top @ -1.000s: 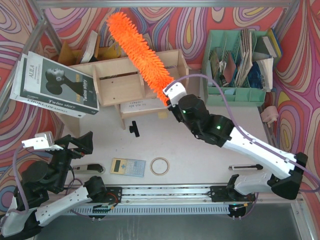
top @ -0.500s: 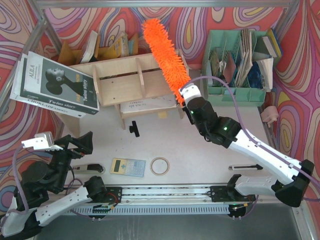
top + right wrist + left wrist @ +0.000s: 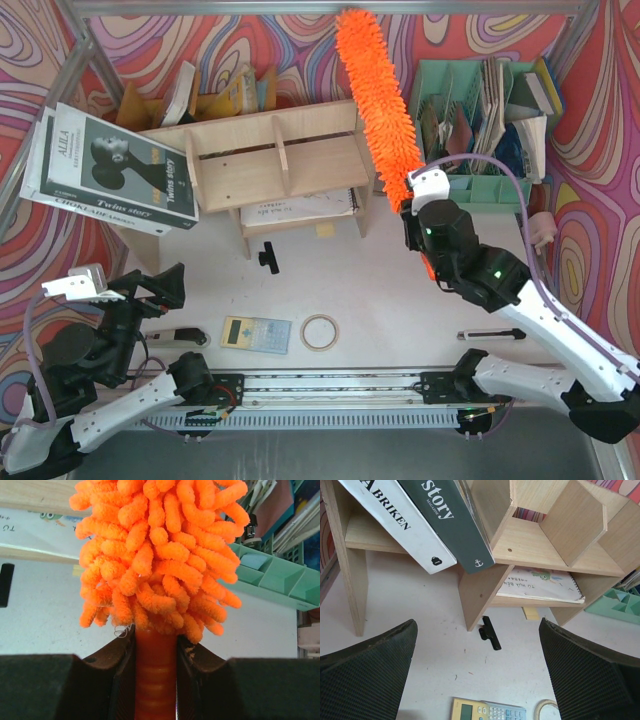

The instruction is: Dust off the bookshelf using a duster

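Observation:
The pale-wood bookshelf (image 3: 270, 165) stands at the back centre, with a notebook on its lower tier; it also shows in the left wrist view (image 3: 540, 545). The orange fluffy duster (image 3: 378, 95) points up and away, right of the shelf's right end, between it and the green organiser. My right gripper (image 3: 415, 200) is shut on the duster's smooth orange handle (image 3: 155, 680), just below the fluffy head (image 3: 160, 555). My left gripper (image 3: 480, 680) is open and empty, high at the near left (image 3: 150, 290), facing the shelf.
A mint-green organiser (image 3: 480, 120) full of books stands at the back right. Large books (image 3: 110, 170) lean on the shelf's left end. A black clip (image 3: 267, 259), calculator (image 3: 255, 333), tape ring (image 3: 320, 332) and pen (image 3: 490, 334) lie on the table.
My right arm has swung the duster to the right, off the shelf's top right section to beyond its right end. The left arm has not moved.

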You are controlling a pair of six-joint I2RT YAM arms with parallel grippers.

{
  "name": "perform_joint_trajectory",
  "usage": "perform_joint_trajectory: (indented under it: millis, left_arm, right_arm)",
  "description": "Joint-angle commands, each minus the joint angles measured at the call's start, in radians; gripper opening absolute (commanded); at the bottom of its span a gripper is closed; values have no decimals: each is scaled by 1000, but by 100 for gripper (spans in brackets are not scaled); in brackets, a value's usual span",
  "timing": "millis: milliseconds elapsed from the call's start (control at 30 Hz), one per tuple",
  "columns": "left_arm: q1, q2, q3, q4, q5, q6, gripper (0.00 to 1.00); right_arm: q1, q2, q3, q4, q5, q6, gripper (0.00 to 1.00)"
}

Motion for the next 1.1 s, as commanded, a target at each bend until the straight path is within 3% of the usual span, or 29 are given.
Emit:
perform_joint_trajectory:
  millis: [0,1067]
  left_arm:
    - [-4,-13,-12,-4,-19,4,99]
    - [-4,-15,-15,-1,-20,2,99]
  right_arm:
    - [-7,-30,-12,-1,64,52,0]
    - [-31,-20,-517,118,-197,324,0]
